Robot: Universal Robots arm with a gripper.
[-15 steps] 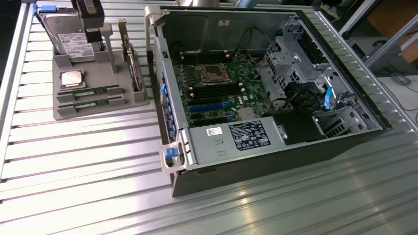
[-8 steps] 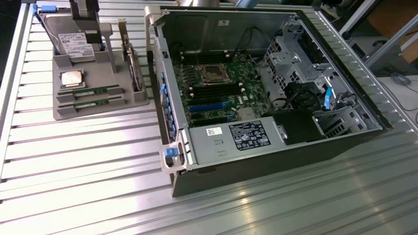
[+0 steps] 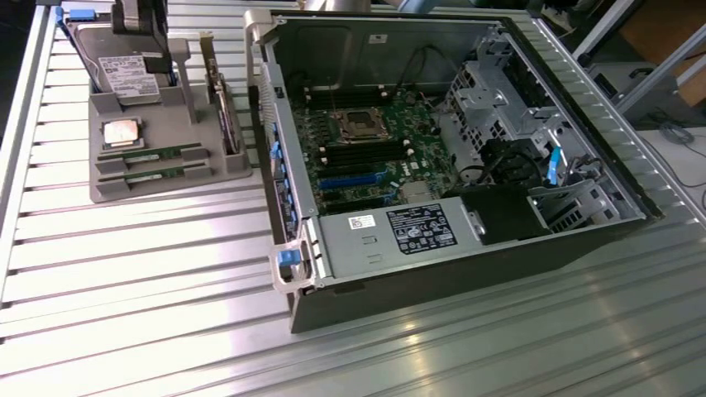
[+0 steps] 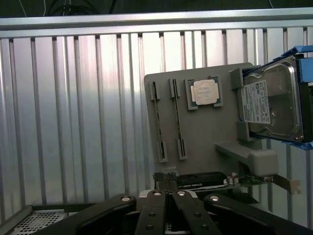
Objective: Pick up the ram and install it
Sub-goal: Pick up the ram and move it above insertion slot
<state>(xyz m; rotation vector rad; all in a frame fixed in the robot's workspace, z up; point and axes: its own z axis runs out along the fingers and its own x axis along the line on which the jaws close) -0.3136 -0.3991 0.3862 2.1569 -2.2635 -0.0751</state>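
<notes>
Exterior view, quick notes: grey parts holder [image 3: 182, 136] flat on slatted alu table [image 3: 132, 281], w/ open PC case [image 3: 441, 289] just beside holder, toward exterior view's right. In holder's two long slots, on edge and parallel: inner ram stick [image 3: 149, 155], next to CPU [image 3: 121, 132] in holder's square pocket, and outer ram stick [image 3: 155, 175], btwn inner stick and holder's outer edge. Both green w/ small dark chips, both seated in holder, neither lifted. At holder's far end, hard drive [image 3: 124, 70] propped up at a tilt. Along holder's case-side edge, expansion card [image 3: 224, 116] standing on edge. Beyond holder, inside case: motherboard [image 3: 381, 169] w/ row of black ram slots [image 3: 359, 154], well apart from both sticks. Wrist view, same holder [image 4: 205, 132] from card side: outer ram stick [image 4: 157, 120] and inner ram stick [image 4: 177, 120] side by side, CPU [image 4: 204, 92] just past inner one, hard drive [image 4: 271, 100] at holder's end. Expansion card [image 4: 210, 180] along holder's edge closest to gripper [image 4: 168, 192], its metal bracket [image 4: 286, 183] past holder's corner. Gripper off holder's card-side edge, clear of holder. Fingers [image 4: 155, 213] pressed together, pinching nothing, no contact w/ either stick or card.
</notes>
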